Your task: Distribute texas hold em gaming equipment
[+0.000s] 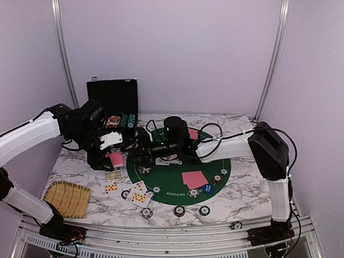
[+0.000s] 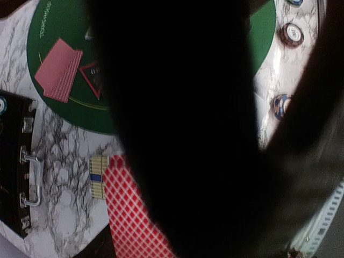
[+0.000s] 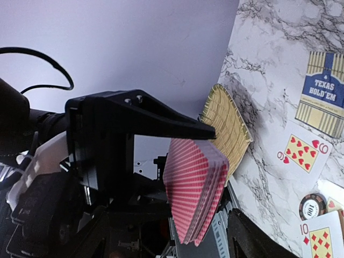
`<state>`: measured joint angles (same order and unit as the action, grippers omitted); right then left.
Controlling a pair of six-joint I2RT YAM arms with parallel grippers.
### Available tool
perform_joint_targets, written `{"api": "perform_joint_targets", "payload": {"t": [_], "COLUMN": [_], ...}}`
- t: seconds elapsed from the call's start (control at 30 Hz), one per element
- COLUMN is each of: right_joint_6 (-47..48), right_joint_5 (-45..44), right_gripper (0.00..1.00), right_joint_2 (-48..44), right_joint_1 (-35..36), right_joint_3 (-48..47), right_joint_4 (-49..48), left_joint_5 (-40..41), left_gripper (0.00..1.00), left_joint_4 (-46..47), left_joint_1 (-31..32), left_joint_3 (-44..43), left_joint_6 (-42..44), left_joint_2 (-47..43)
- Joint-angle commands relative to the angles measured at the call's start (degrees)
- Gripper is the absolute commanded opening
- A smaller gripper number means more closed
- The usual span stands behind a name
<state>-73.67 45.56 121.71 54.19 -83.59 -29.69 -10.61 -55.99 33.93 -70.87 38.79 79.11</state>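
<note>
Label reads "TEXAS HOLD'EM" on worktop (image 3: 258,70) card (image 3: 321,92); left hand (image 1: 107,157) clamps red-backed deck (image 3: 196,188), right hand (image 1: 137,155), can't tell.

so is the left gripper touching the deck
Touching. Right wrist view: a black finger of the left gripper lies right on the deck, no gap.
</note>
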Motion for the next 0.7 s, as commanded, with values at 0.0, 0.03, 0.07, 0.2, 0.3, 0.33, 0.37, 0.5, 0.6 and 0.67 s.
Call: {"api": "perform_joint_targets", "payload": {"t": [0.0, 0.03, 0.07, 0.2, 0.3, 0.33, 0.37, 0.5, 0.6, 0.67], "right_joint_6": [0.5, 0.5, 0.6, 0.6, 0.3, 0.0, -0.4, -1.6, -2.3, -2.7], "right_joint_5": [0.9, 1.1, 1.3, 1.8, 2.0, 2.0, 2.0, 1.9, 1.7, 1.5], "right_gripper": [0.73, 0.73, 0.72, 0.71, 0.71, 0.70, 0.70, 0.68, 0.65, 0.59], "right_joint_2": [4.0, 4.7, 5.2, 6.8, 7.7, 8.1, 8.6, 10.8, 11.7, 11.4], "right_joint_1": [1.7, 1.8, 2.0, 2.5, 2.8, 2.9, 2.9, 3.0, 2.8, 2.5], "right_joint_3": [-5.5, -6.4, -7.2, -9.2, -10.4, -10.8, -11.2, -13.2, -13.0, -11.5], "right_joint_4": [1.6, 2.1, 2.7, 3.5, 3.6, 3.5, 3.1, 2.7, 2.6, 2.1], "left_joint_5": [-1.4, -1.6, -1.7, -2.0, -2.1, -2.3, -2.4, -2.9, -2.8, -2.5], "left_gripper": [0.00, 0.00, 0.00, 0.00, 0.00, 0.00, 0.00, 0.00, 0.00, 0.00], "left_joint_4": [-0.2, -0.2, -0.2, -0.2, -0.2, -0.1, -0.2, -0.2, -0.1, -0.3], "left_joint_1": [-0.2, -0.2, -0.2, -0.2, -0.2, -0.2, -0.2, -0.2, -0.2, -0.2], "left_joint_3": [-1.1, -1.1, -1.1, -0.9, -0.9, -0.9, -1.0, -1.1, -1.1, -0.9], "left_joint_6": [-0.1, -0.1, 0.0, 0.0, 0.0, 0.1, 0.1, 0.1, 0.1, 0.1], "left_joint_2": [-0.5, -0.5, -0.5, -0.7, -0.7, -0.7, -0.7, -0.5, -0.9, -1.1]}}
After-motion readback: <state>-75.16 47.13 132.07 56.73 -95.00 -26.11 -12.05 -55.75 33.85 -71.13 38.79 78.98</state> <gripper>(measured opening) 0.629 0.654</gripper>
